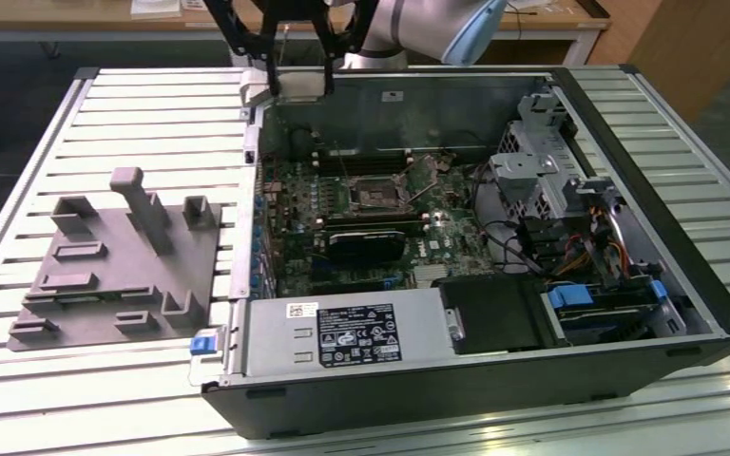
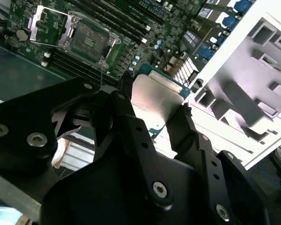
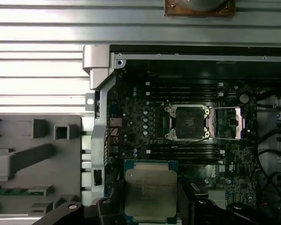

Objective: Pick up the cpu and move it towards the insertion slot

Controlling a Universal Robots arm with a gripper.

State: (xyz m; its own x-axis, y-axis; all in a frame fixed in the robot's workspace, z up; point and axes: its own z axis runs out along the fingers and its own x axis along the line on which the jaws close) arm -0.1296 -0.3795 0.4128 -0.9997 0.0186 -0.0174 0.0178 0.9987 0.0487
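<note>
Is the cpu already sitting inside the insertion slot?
No, in the first wrist view the gripper holds the cpu apart from the open, vacant insertion slot.

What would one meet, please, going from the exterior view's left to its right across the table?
Grey plastic fixture → gripper holding the cpu above the case's edge → insertion slot on the motherboard → metal drive cage → blue-tabbed drive bay.

**CPU held clear of the open socket**

In the second wrist view the black gripper [image 2: 154, 115] clamps the cpu [image 2: 155, 99] by opposite edges, silvery top facing the camera. The insertion slot [image 2: 86, 40] lies apart on the green motherboard [image 2: 131, 23], its metal frame hinged open. A grey fixture [image 2: 253, 75] sits beside the case.
</note>
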